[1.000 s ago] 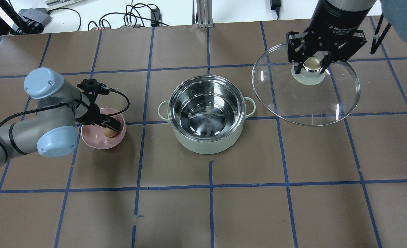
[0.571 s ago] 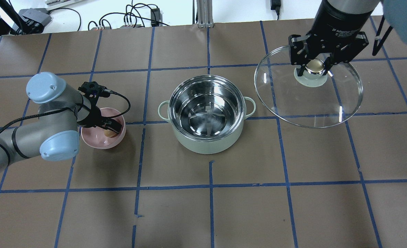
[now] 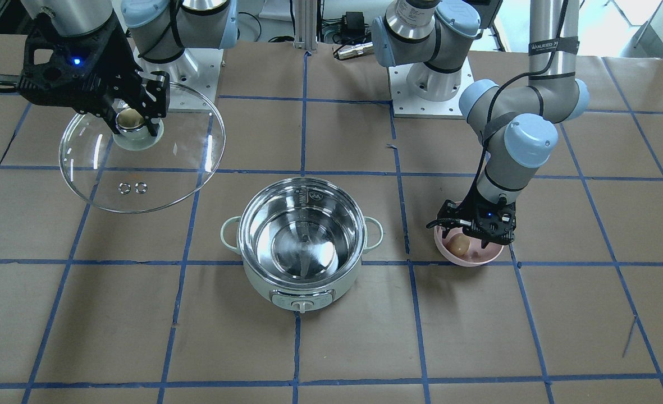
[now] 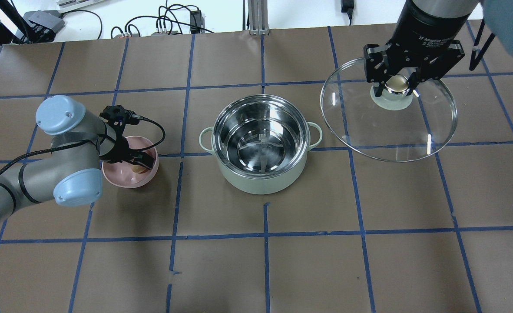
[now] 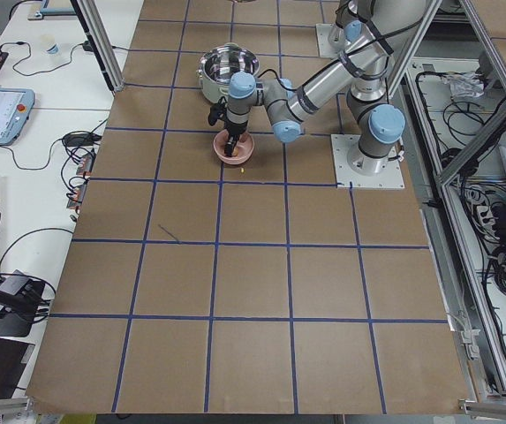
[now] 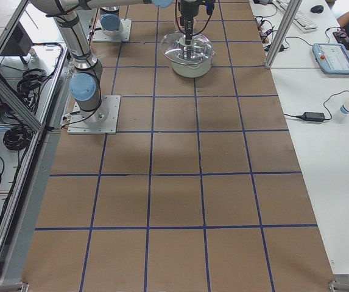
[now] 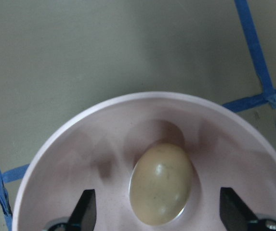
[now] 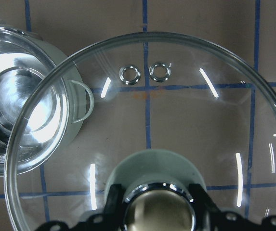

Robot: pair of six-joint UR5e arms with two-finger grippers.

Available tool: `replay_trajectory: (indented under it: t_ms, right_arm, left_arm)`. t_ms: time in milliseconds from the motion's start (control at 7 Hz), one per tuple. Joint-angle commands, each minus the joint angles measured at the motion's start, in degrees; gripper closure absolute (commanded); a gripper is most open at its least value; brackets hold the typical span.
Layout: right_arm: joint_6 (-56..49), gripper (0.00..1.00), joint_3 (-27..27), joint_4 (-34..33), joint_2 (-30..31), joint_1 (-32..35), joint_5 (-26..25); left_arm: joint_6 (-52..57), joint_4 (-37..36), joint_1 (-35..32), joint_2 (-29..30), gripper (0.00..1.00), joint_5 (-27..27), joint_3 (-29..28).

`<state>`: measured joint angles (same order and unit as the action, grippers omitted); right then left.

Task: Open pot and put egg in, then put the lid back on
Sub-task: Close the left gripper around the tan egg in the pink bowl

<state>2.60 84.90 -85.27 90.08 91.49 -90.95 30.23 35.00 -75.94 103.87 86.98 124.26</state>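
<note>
The mint-green pot (image 4: 260,183) stands open in the middle of the table, its steel inside empty; it also shows in the front view (image 3: 331,286). My right gripper (image 4: 396,82) is shut on the tan knob of the glass lid (image 4: 391,130) and holds it in the air to the pot's right, clear of the pot (image 8: 12,110). The lid (image 8: 176,120) hangs about level. My left gripper (image 7: 159,211) is open inside the pink bowl (image 7: 80,139), one finger on each side of the brown egg (image 7: 161,190). The egg (image 3: 459,244) lies on the bowl's bottom.
The pink bowl (image 4: 124,180) sits left of the pot, about a hand's width away. Brown paper with blue tape lines covers the table (image 4: 265,261). Cables and boxes (image 4: 165,24) lie beyond the far edge.
My left arm has sunk a little, bringing the gripper deeper into the bowl around the egg. My right gripper with the lid shifted slightly right, then held still.
</note>
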Motion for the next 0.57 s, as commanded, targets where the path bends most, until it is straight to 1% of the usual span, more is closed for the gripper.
replay_trajectory:
  t_ms: [0, 429]
  right_arm:
    - [0.1, 1.0, 0.0, -0.1, 0.0, 0.1, -0.1]
    - [0.0, 1.0, 0.0, -0.2, 0.0, -0.1, 0.1]
  left_arm:
    - [-0.1, -2.6, 0.0, 0.7, 0.09, -0.2, 0.2]
    - [-0.7, -3.0, 0.0, 1.0, 0.1, -0.4, 0.4]
